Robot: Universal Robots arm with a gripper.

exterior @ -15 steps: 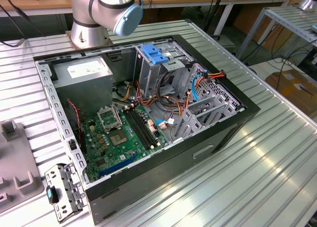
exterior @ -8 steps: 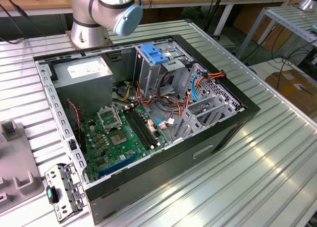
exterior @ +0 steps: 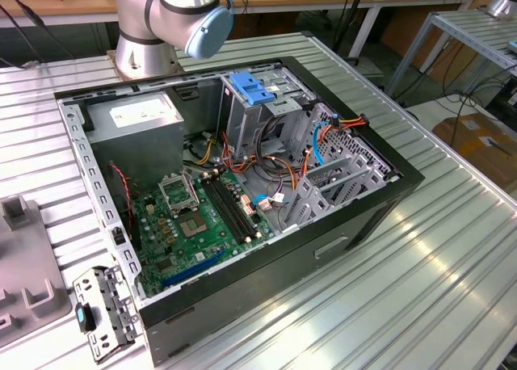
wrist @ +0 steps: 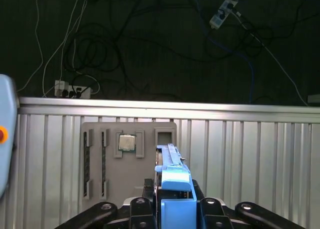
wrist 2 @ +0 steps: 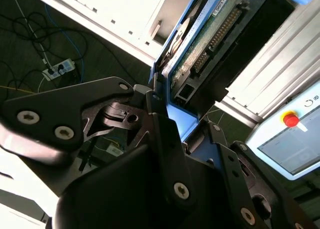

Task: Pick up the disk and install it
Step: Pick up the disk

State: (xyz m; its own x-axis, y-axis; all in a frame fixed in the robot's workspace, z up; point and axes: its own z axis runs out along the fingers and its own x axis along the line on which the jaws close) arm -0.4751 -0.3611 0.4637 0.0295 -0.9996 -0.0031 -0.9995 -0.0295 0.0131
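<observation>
My gripper [wrist: 172, 196] is shut on the disk [wrist: 175, 176], which shows edge-on in the first wrist view with its blue rail and blue end handle between the black fingers [wrist: 145, 191]. In the second wrist view the disk [wrist 2: 210, 34] shows its green circuit board and blue rail, tilted, and runs away from the gripper [wrist 2: 182, 121]. It hangs in the air above the ribbed metal table [wrist: 250, 154]. The arm's base and elbow [exterior: 174, 14] stand behind the open computer case [exterior: 388, 184].
The case holds a grey power supply [exterior: 137, 115], a green motherboard [exterior: 202, 224], loose cables and a metal drive cage [exterior: 266, 115] topped by a blue plastic piece [exterior: 252, 87]. A grey fixture [wrist: 100, 159] with a chip [wrist: 126, 142] lies on the table. A pendant with a red button [wrist 2: 290, 119] is nearby.
</observation>
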